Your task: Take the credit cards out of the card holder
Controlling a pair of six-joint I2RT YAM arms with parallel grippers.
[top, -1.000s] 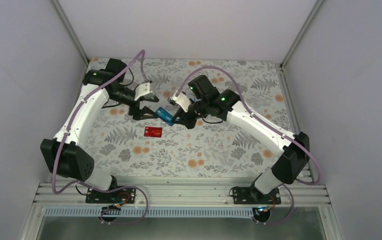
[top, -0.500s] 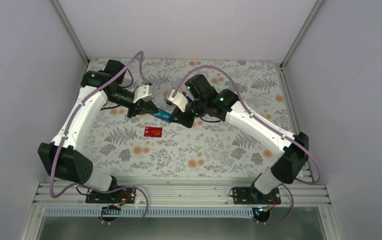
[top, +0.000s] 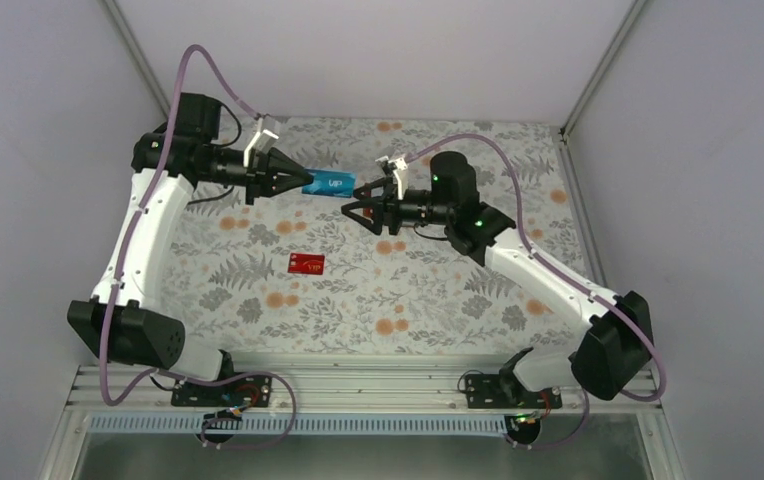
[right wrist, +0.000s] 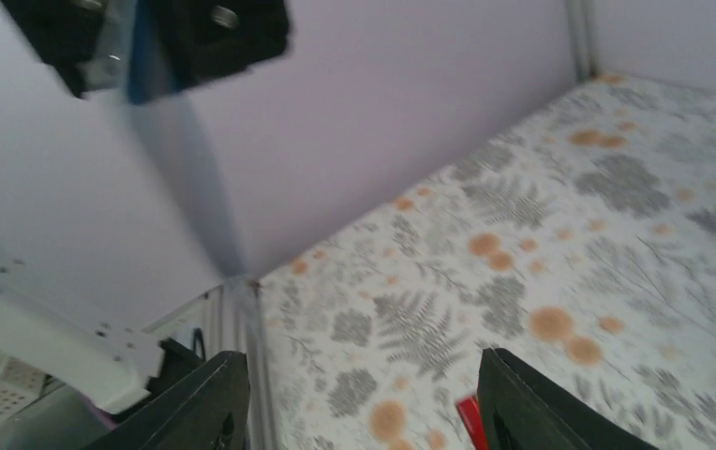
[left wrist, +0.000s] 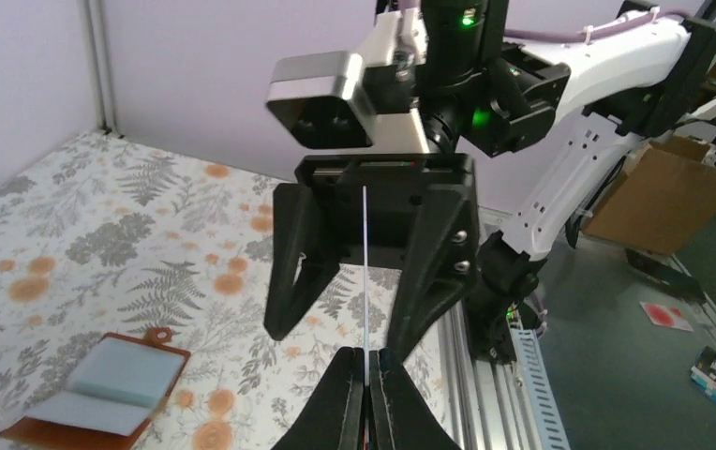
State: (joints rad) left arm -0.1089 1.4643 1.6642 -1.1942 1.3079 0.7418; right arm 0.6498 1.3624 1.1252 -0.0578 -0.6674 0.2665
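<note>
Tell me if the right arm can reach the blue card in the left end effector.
Probably yes: the right end effector is open, facing the free end of the blue card, nothing between.

Item count: 5 objects on view.
Cards, 2 - 1 blue card and 1 red card. Also 1 card holder, seen clearly from the left wrist only. Arms, 2 - 1 left arm, 1 right arm.

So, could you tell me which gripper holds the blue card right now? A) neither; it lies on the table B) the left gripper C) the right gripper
B: the left gripper is shut on the blue card in the air, while the right gripper is open.
</note>
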